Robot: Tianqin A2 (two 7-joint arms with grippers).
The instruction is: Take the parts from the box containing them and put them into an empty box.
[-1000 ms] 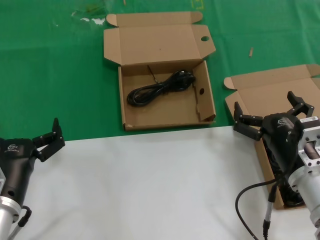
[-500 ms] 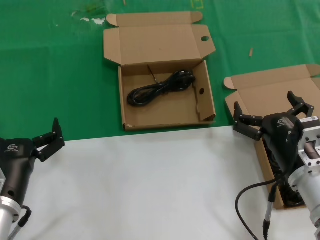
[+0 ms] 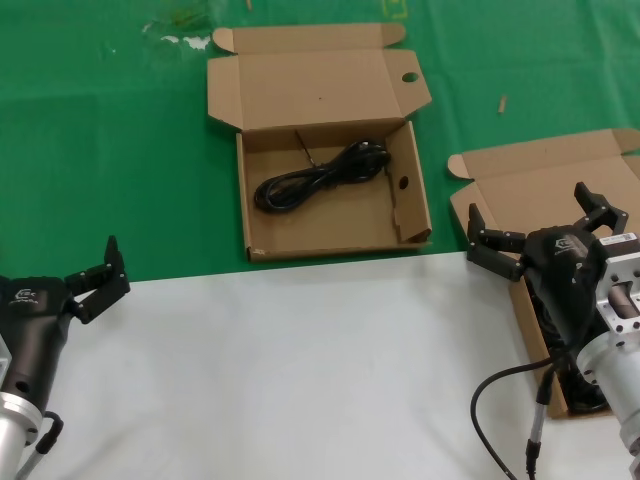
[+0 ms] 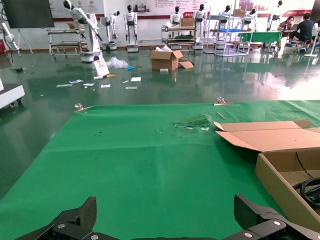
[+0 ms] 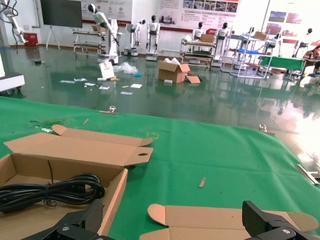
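i am holding my right gripper (image 3: 540, 233) with its fingers spread wide and gripping nothing, hovering over the lid of the box containing them (image 3: 560, 180) at my right. what lies inside that box is mostly hidden under my wrist; i am only catching a dark shape along its inner wall, so i cannot tell how many parts are left there. my left gripper (image 3: 92, 277) is waiting at the left over the white sheet (image 3: 300, 370), fingers also parted and empty.

one of the parts, a looped black cord (image 3: 320, 176), is already lying in the empty box (image 3: 330, 235) with the punched hole in its lid, out on the green cloth (image 3: 110, 140).

i am judging these cords to be light, limp and a bit springy, likely to sag or uncoil if pinched by one strand. i am reckoning the best hold is across the bundled middle, where the loops are gathered, not at a plug end.
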